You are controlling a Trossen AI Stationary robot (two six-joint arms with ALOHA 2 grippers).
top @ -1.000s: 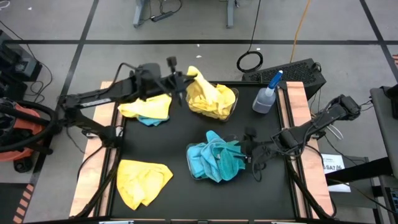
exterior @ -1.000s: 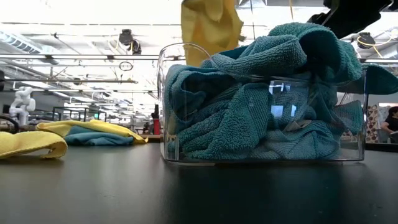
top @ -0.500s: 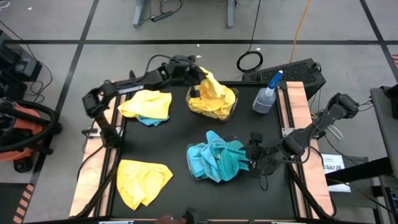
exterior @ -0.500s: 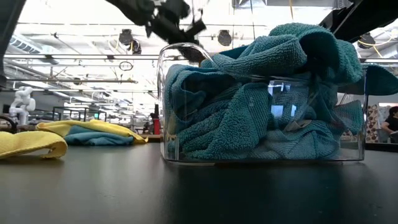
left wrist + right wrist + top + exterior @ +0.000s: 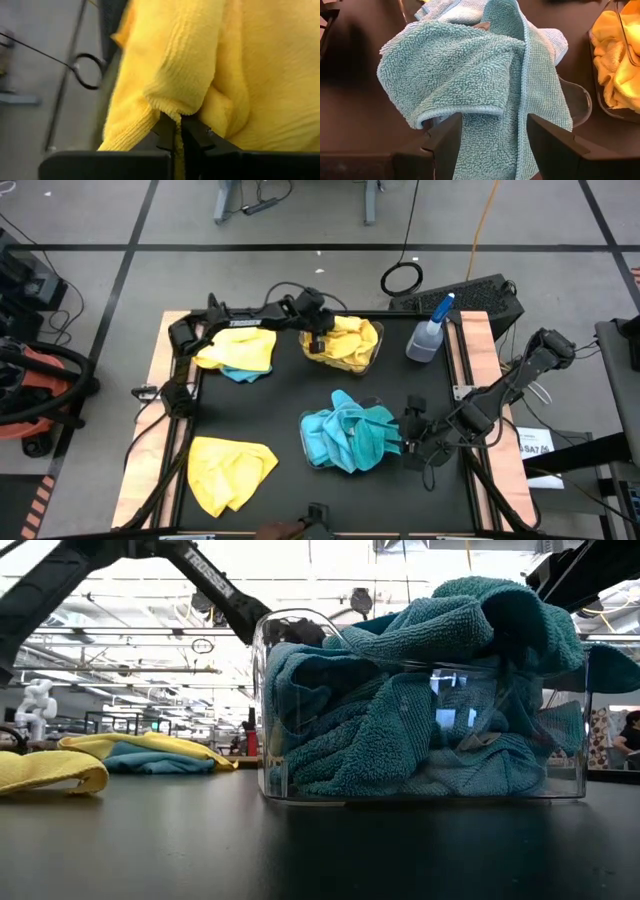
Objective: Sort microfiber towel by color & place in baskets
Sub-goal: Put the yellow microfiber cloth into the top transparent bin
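The left gripper (image 5: 318,332), pinched on a yellow towel (image 5: 350,343) over the far basket (image 5: 377,346), should lower before releasing; the right gripper (image 5: 405,442) waits spread beside the blue-filled basket (image 5: 306,442).

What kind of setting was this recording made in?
Probably a robotics lab or workshop in a large industrial hall. The black work table stands on a taped concrete floor with loose cables, and the low view shows exposed ceiling pipework and more workstations behind.
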